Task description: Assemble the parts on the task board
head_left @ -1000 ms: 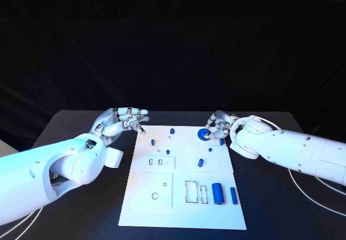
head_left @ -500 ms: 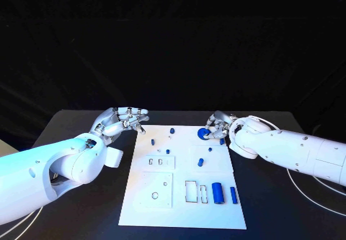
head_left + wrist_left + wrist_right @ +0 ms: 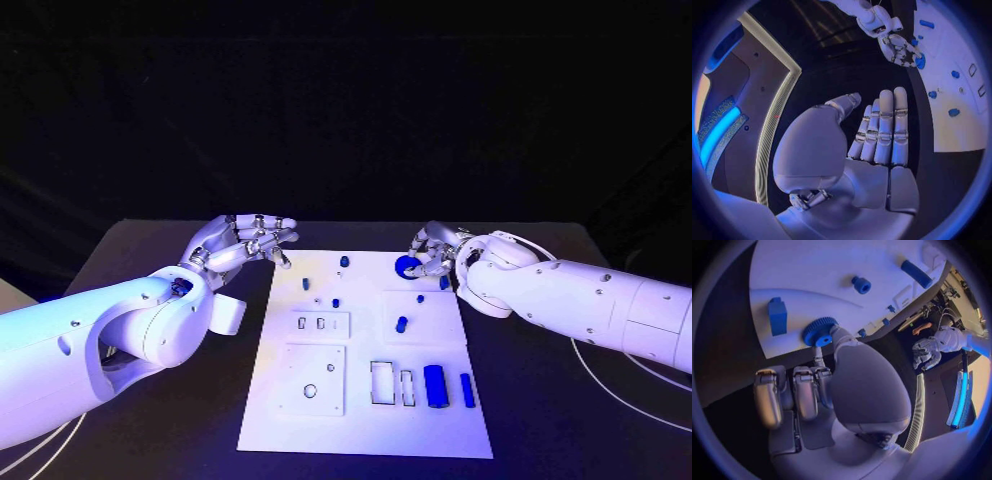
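Blue cylinders [image 3: 434,385] lie near the task board's [image 3: 361,430] near right corner. Farther off, my left hand [image 3: 242,243] hovers open by its far left corner; at the far right corner, my right hand [image 3: 438,252] pinches a blue toothed wheel [image 3: 819,331] touching the board.

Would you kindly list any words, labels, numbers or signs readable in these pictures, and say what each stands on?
None can be read. The task board bears only blue parts and cut-out outlines, no print. The left hand, the right hand and both arms show no legible marking.
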`<action>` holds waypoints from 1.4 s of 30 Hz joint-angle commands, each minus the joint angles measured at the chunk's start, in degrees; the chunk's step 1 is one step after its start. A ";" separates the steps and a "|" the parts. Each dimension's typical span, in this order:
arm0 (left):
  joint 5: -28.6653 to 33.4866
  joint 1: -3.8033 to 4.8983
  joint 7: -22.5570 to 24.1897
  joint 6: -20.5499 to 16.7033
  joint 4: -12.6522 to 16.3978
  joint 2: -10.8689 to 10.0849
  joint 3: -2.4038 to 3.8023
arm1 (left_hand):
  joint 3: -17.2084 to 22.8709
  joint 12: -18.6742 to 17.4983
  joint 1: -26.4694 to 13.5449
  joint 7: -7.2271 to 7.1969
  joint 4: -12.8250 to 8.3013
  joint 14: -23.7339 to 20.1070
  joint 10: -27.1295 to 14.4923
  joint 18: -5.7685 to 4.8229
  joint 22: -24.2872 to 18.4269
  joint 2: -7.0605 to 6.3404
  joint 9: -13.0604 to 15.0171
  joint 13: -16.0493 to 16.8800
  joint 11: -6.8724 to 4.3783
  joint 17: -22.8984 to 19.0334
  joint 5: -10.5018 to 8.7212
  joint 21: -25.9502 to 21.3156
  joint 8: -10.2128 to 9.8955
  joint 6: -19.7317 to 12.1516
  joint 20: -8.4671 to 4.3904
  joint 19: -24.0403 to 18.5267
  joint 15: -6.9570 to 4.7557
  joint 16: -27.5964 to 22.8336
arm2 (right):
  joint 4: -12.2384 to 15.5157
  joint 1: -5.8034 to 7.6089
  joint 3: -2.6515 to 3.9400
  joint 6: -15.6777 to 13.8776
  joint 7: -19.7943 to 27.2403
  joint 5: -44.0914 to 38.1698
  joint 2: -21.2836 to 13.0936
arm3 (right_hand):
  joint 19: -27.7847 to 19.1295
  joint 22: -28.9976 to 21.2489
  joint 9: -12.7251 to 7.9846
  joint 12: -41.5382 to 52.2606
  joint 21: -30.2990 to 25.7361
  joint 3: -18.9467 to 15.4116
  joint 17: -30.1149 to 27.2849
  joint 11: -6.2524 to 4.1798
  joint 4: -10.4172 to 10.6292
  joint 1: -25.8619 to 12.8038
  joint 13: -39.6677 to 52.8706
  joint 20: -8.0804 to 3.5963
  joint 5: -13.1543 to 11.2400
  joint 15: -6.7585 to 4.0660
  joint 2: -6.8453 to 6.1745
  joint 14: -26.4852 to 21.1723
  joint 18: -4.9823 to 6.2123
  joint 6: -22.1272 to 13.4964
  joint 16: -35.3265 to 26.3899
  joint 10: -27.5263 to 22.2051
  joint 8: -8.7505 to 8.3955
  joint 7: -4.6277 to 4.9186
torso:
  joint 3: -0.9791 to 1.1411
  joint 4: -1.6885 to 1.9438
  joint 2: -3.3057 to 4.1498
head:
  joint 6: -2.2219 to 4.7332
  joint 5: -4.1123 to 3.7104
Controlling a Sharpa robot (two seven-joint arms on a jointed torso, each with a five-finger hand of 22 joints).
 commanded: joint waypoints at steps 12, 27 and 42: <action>0.06 0.11 0.33 0.99 0.13 0.04 0.05 | 0.53 0.04 0.77 0.00 -0.25 -0.57 0.40 0.69 0.28 0.10 0.10 0.04 -0.09 -0.06 -0.16 0.53 0.31 0.61 -0.03 -0.69 -0.02 0.37 | 3.04 -0.59 -0.21 -5.56 -2.05 -9.87 -0.37 | 6.00 15.08 -0.58 1.47 0.25 11.94 14.66 -2.62 -2.31 3.73 15.08 -1.69 0.26 -1.93 1.32 5.78 -0.81 7.64 0.26 6.20 1.27 -2.51 | -0.02 -0.04 -0.07 | 0.25 0.07; 0.06 0.11 0.28 1.00 0.18 0.08 0.05 | 0.73 0.02 0.95 0.00 -0.41 -0.62 0.42 0.70 0.50 0.24 0.11 0.02 -0.09 -0.11 -0.16 0.86 0.33 0.62 -0.05 -0.88 -0.04 0.45 | 12.31 -0.40 -0.15 -9.27 -1.74 -14.26 0.09 | 6.00 15.08 -0.59 1.47 0.25 13.88 14.70 -2.73 -2.97 2.25 15.08 -1.94 0.90 -2.10 0.25 5.79 -0.81 7.72 0.27 6.20 1.26 -2.57 | 0.03 -0.06 0.01 | 0.44 0.29; 0.06 0.12 0.13 1.12 0.26 0.34 0.05 | 0.81 0.02 1.01 0.00 -0.49 -0.65 0.42 0.70 0.63 0.27 0.11 0.02 -0.09 -0.14 -0.16 1.05 0.34 0.62 -0.06 -0.98 -0.04 0.49 | 9.26 -0.52 -0.30 -9.42 -2.18 -17.41 7.41 | 6.00 15.08 -0.69 1.47 0.25 14.38 14.68 -2.64 -3.02 1.47 15.08 -1.92 0.73 -2.04 -0.22 5.79 -0.81 7.45 0.27 6.20 1.04 -2.47 | 0.04 0.18 0.17 | 0.30 0.39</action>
